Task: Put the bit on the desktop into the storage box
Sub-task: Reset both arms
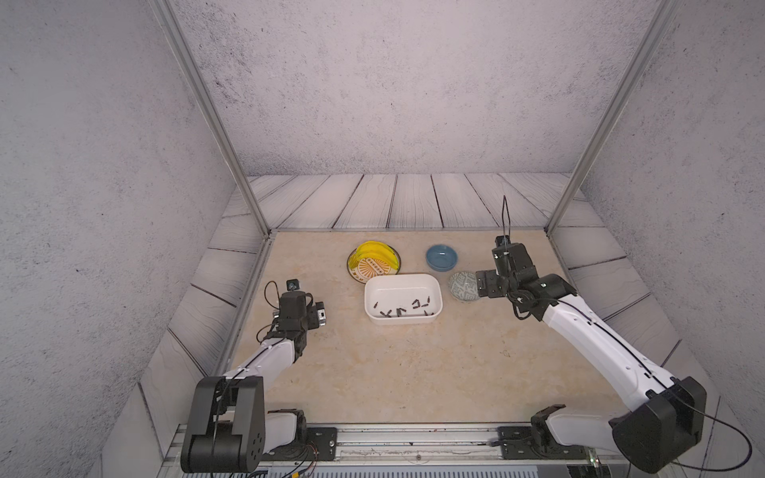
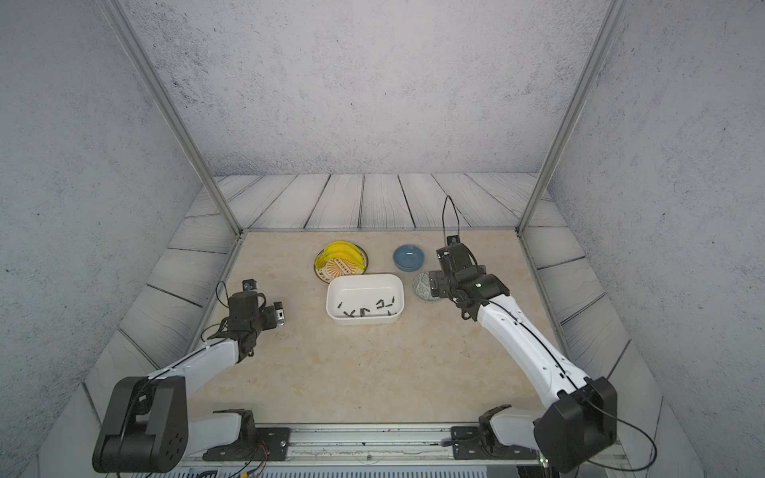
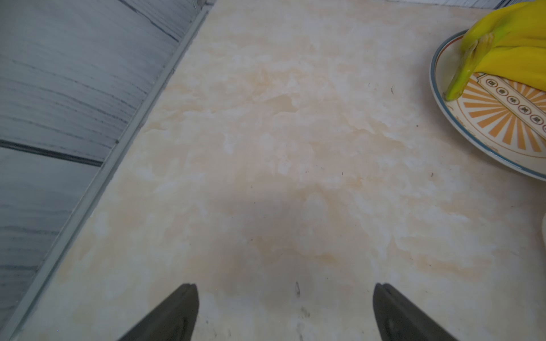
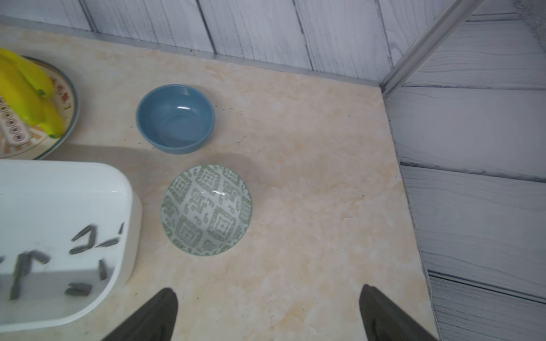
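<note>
1. Bits (image 1: 415, 305): none seen loose on desktop (image 1: 393, 372). Its marble top looks bare round storage box (image 1: 405, 320) in both top views & both wrist views. Few tiny dark marks on it, prob. scuffs, too small to tell.
2. Left gripper (image 3: 285, 290): well apart from box, on box's left, over bare desktop. Jaws spread wide, nothing btwn them.
3. Right gripper (image 4: 269, 292): on box's right, near patterned bowl (image 1: 463, 285). Jaws spread wide too, empty.
4. Storage box: white tub, upright, about mid-desktop, walls intact, nothing hanging over rim.
5. Plate (image 1: 357, 278) w/ bananas (image 1: 372, 250): just behind box, at its far-left corner. Not part of job.
6. Blue bowl (image 1: 442, 268): behind box's far-right corner, empty.
7. Patterned bowl: just beside box's right end, empty as far as right wrist view shows.
8. Bits again: all visible ones lie on box floor, scattered along its near half, roughly ten, count unsure.
9. Progress, my read: job looks done or v. nearly so. Left to do: check desktop for a missed bit, esp. spots hidden under the arms.
</note>
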You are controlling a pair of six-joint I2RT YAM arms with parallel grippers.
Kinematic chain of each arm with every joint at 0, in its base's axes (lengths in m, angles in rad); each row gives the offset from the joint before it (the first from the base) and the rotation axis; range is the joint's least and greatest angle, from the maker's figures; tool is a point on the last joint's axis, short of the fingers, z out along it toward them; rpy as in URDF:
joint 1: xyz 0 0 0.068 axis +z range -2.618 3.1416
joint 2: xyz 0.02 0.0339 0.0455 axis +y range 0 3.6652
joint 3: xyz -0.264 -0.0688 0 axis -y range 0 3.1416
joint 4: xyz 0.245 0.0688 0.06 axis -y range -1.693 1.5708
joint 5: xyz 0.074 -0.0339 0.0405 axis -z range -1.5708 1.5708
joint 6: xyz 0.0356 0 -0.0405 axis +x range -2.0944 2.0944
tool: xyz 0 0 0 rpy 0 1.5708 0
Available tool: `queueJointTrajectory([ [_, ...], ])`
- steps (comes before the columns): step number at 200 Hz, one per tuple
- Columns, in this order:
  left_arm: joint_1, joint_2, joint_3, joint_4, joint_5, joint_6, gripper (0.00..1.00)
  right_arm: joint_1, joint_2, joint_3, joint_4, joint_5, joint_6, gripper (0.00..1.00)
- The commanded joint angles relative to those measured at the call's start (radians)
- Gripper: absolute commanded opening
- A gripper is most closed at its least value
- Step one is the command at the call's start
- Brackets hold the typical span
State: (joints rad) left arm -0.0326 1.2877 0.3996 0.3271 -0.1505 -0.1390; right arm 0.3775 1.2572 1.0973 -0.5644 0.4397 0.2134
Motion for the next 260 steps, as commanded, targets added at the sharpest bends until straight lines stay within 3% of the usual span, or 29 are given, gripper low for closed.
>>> queueJointTrajectory([
  [1, 0.011, 0.065, -0.050, 0.456, 0.011, 0.113, 0.99, -0.088, -0.045, -0.162, 0.288, 0.118, -0.053, 1.00],
  [15, 0.012, 0.131, -0.039, 0.488, 0.057, 0.132, 0.99, -0.138, -0.066, -0.280, 0.438, 0.199, -0.072, 1.00],
  [37, 0.011, 0.282, -0.068, 0.727, 0.115, 0.159, 0.98, -0.169, -0.075, -0.458, 0.739, 0.247, -0.166, 1.00],
  [55, 0.011, 0.213, 0.014, 0.451, 0.144, 0.170, 0.98, -0.173, -0.050, -0.549, 0.885, 0.227, -0.154, 1.00],
  [74, 0.010, 0.259, 0.006, 0.539, 0.085, 0.147, 0.98, -0.172, 0.030, -0.622, 1.062, 0.173, -0.119, 1.00],
  [98, 0.015, 0.241, 0.046, 0.431, 0.076, 0.134, 0.98, -0.172, 0.173, -0.680, 1.331, 0.220, -0.178, 1.00],
  [109, 0.014, 0.248, 0.042, 0.452, 0.074, 0.133, 0.98, -0.210, 0.197, -0.688, 1.330, 0.120, -0.147, 1.00],
  [122, 0.015, 0.238, 0.051, 0.416, 0.075, 0.131, 0.98, -0.237, 0.258, -0.714, 1.478, 0.069, -0.164, 1.00],
  [145, 0.015, 0.240, 0.048, 0.425, 0.073, 0.133, 0.99, -0.243, 0.200, -0.695, 1.335, 0.043, -0.135, 1.00],
  [159, 0.016, 0.239, 0.050, 0.422, 0.074, 0.133, 0.98, -0.253, 0.236, -0.713, 1.387, -0.020, -0.147, 1.00],
  [173, 0.015, 0.240, 0.050, 0.422, 0.073, 0.133, 0.98, -0.255, 0.354, -0.756, 1.665, -0.016, -0.195, 1.00],
  [190, 0.015, 0.240, 0.049, 0.423, 0.072, 0.133, 0.98, -0.255, 0.253, -0.713, 1.388, -0.027, -0.146, 1.00],
  [211, 0.014, 0.240, 0.050, 0.422, 0.072, 0.133, 0.98, -0.264, 0.325, -0.737, 1.568, -0.019, -0.170, 1.00],
  [234, 0.016, 0.243, 0.054, 0.417, 0.072, 0.131, 0.98, -0.267, 0.261, -0.695, 1.378, -0.032, -0.137, 1.00],
  [260, 0.017, 0.243, 0.056, 0.413, 0.076, 0.128, 0.98, -0.267, 0.279, -0.696, 1.415, -0.021, -0.149, 1.00],
])
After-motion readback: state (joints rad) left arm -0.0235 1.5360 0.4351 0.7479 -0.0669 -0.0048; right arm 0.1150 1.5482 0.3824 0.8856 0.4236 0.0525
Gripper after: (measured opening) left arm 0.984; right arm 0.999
